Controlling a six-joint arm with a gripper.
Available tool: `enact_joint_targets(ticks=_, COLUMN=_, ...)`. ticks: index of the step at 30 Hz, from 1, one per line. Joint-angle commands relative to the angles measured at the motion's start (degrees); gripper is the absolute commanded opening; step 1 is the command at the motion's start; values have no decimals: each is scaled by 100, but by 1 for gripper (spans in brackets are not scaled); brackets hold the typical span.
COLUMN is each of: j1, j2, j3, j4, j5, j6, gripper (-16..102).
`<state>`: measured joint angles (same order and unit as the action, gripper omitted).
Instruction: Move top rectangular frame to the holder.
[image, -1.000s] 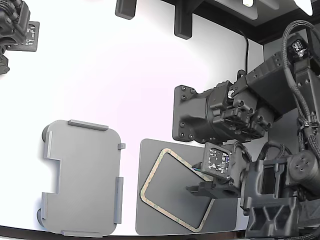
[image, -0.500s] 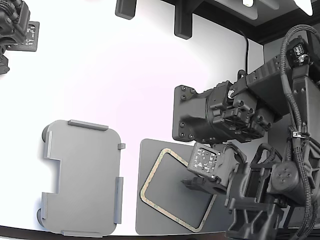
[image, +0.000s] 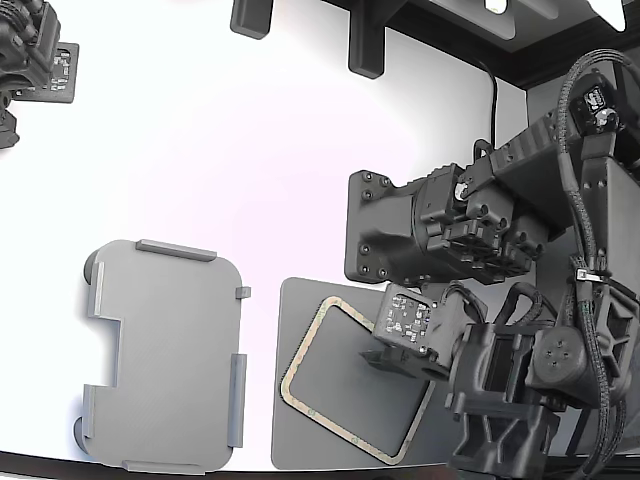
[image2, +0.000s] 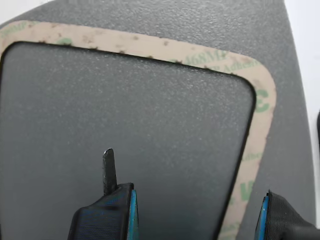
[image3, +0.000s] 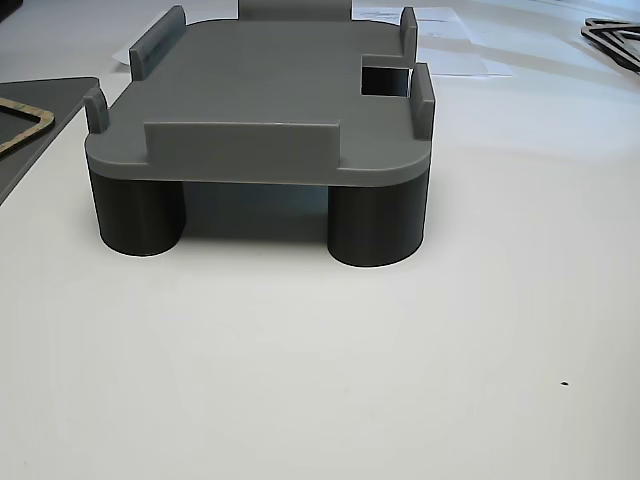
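Lying flat on a dark grey textured mat (image: 330, 420), the thin tan rectangular frame (image: 298, 361) with rounded corners sits tilted relative to the mat's edges in the exterior view, its hollow middle showing the mat through it. Up close in the wrist view, the frame (image2: 150, 50) is a pale beige strip with brownish speckles along one long side and faint green printed lettering running around the corner and down the short side; its inner edge is outlined by a thin dark line.

The black end effector (image2: 197, 215) hangs just above the frame with its jaws parted wide, holding nothing. One finger, edged in blue with a thin dark blade tip (image2: 108, 167), is over the bare mat inside the frame; the other blue-edged finger (image2: 262, 217) is beyond the frame's short side, so that side lies between the two. In the exterior view the end effector (image: 385, 358) is over the frame's end nearest the arm.

The light grey rounded-rectangular holder (image: 165, 355) with raised edge tabs and a notch stands on the white counter (image: 250, 170), apart from the mat on the exterior view's left. The other view shows the holder (image3: 270, 100) raised on dark round feet (image3: 375, 225).
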<state>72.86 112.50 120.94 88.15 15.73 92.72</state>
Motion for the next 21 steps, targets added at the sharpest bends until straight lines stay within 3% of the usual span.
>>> enact_joint_targets(ticks=1, j1=-53, j2=220, j3=-18, j4=-26, j5=26, j6=62, gripper=100)
enact_joint_targets(ticks=9, j1=-237, j2=281, j3=299, j4=-308, j5=264, j6=246, gripper=100)
enact_joint_targets(ticks=21, j1=-246, j2=369, j3=712, j4=-729, j5=-220, j6=316, gripper=99)
